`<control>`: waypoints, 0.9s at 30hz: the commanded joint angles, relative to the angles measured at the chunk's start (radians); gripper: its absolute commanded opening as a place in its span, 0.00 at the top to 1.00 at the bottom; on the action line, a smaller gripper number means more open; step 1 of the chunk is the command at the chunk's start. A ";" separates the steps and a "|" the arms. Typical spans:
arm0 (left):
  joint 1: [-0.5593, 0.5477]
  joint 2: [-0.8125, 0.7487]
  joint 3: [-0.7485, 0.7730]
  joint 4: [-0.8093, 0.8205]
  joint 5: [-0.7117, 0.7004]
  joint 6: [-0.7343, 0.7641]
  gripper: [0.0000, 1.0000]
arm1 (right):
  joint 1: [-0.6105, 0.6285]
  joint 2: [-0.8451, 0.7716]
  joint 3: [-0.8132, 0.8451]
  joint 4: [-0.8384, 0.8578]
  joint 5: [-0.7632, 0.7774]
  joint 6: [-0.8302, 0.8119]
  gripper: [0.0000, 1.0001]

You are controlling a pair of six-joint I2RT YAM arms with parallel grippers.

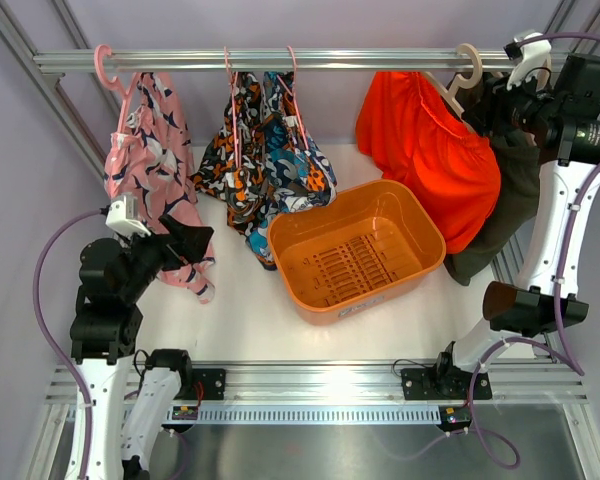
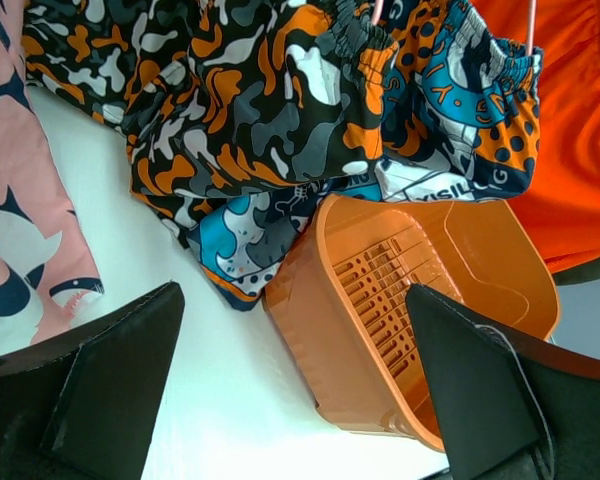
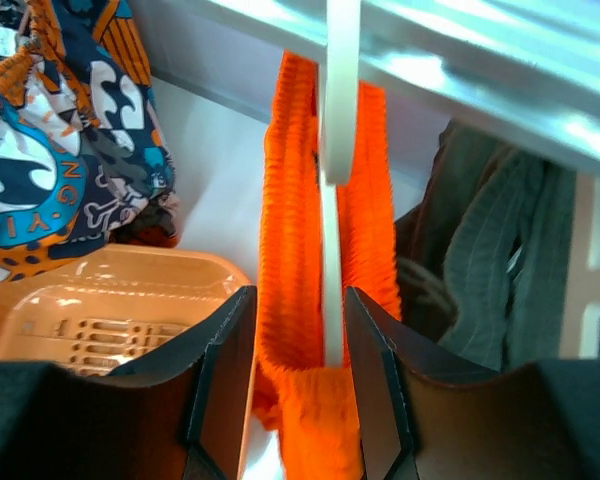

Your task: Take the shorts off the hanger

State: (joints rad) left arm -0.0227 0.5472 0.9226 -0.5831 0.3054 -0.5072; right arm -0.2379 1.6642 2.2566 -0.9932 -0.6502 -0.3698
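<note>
White table [image 1: 250,310] with a metal rail [image 1: 360,60] running across the back, all shorts hanging from it

Orange-red shorts [image 1: 430,150] hang right of centre on a cream hanger [image 1: 467,62], waistband bunched over the hanger, lower hem dropping just past the right rim of the bin

Dark olive shorts [image 1: 515,200] hang directly behind and right of the orange-red pair, touching it, next to the right arm

Pink print shorts [image 1: 150,160] are at far left on a pink hanger [image 1: 105,62], lower end draped beside the left wrist

Blue-orange print shorts [image 1: 265,150] are in the middle, at least two pairs bunched together on thin pink hangers, hems touching the back left corner of the bin

Orange bin [image 1: 310,305] sits on the table centre, slotted floor, nothing in it

Right gripper [image 1: 492,95] is raised to the rail at the cream hanger; right wrist view shows the jaws at a narrow gap [image 3: 300,295], straddling the orange waistband [image 3: 290,200] and the hanger's stem [image 3: 338,100]; cannot tell if they actually pinch the cloth, olive cloth [image 3: 500,270] off to the right

Left gripper [image 1: 185,243] is low on the left, near the pink hem; jaws spread wide [image 2: 292,295], nothing between them, pointed at the bin [image 2: 310,330] and print shorts [image 2: 240,110]
</note>
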 commanded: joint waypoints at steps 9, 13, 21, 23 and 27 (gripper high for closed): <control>-0.003 0.016 -0.013 0.069 0.040 -0.016 0.01 | 0.002 0.058 -0.042 0.173 -0.048 -0.078 0.53; -0.003 0.016 -0.016 0.069 0.037 -0.016 0.01 | 0.002 0.057 -0.077 0.200 -0.078 -0.057 0.53; -0.003 0.022 -0.024 0.078 0.044 -0.027 0.01 | 0.002 0.069 -0.138 0.261 -0.108 -0.020 0.56; -0.003 0.023 -0.024 0.083 0.044 -0.028 0.01 | 0.002 0.063 -0.163 0.289 -0.115 -0.009 0.58; -0.003 0.023 -0.033 0.092 0.050 -0.034 0.01 | 0.002 0.066 -0.175 0.298 -0.131 0.005 0.70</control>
State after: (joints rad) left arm -0.0227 0.5694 0.9031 -0.5663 0.3218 -0.5293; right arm -0.2379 1.7336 2.0830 -0.7555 -0.7437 -0.3866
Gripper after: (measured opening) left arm 0.987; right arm 0.330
